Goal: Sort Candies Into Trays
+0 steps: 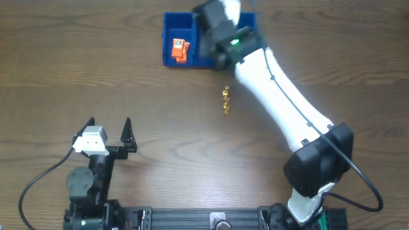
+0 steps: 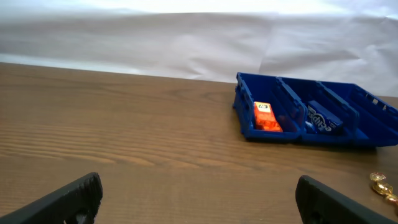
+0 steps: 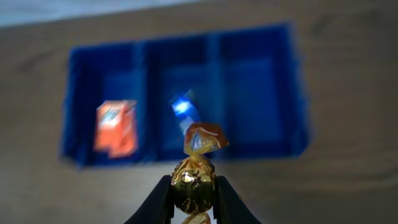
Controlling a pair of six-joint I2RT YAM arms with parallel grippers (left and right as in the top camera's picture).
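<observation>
The right pincer [image 3: 193, 204] is clamped on a gold-wrapped candy [image 3: 193, 177], up at the blue tray [image 3: 292, 93], twelve o'clock on the table [image 1: 83, 76]! An orange candy [image 3: 115, 127] sits in an end compartment, a blue candy [image 3: 183, 109] in the middle. The left pincer [image 1: 110, 124] gapes wide at eight o'clock. Loose gold candies [image 1: 226, 101] lie at the tray's six.

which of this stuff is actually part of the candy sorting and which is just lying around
Job: blue tray; orange candy; blue candy; gold candy in right gripper; gold candies on table.
Lying about: black cable; white backdrop.
</observation>
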